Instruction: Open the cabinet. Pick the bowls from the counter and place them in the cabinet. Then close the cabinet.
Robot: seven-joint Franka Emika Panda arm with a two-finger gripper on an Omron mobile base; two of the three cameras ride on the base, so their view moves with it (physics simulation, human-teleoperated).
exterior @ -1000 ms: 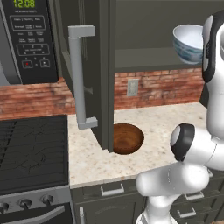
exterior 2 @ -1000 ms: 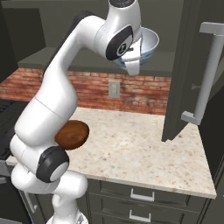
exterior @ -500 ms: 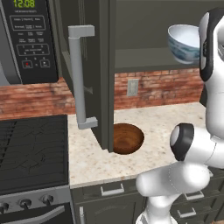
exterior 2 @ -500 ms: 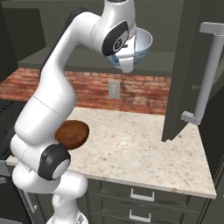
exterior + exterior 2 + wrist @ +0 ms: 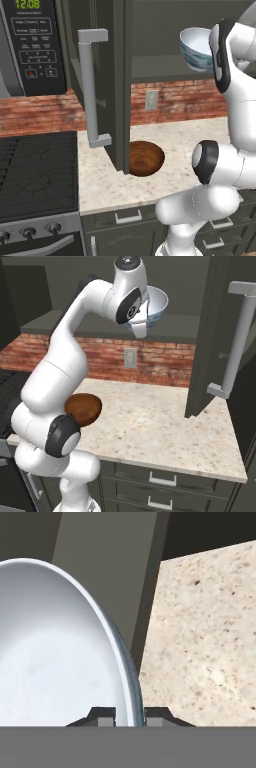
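Up by the cabinet [image 5: 107,75], the pincer [image 5: 130,716] pinches the white bowl's [image 5: 55,657] rim; base views add the wooden bowl [image 5: 145,157] on the counter [image 5: 165,426].

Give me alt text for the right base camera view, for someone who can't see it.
A white robot arm's gripper holds a white bowl by its rim, raised at the open cabinet shelf. A brown wooden bowl sits on the beige speckled counter below, across from an open cabinet door.

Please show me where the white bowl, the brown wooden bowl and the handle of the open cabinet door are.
white bowl [image 5: 196,49], left base view, on its patterned outer wall.
brown wooden bowl [image 5: 146,157], left base view, on its inner hollow.
cabinet door handle [image 5: 236,342], right base view, on the middle of the vertical bar.
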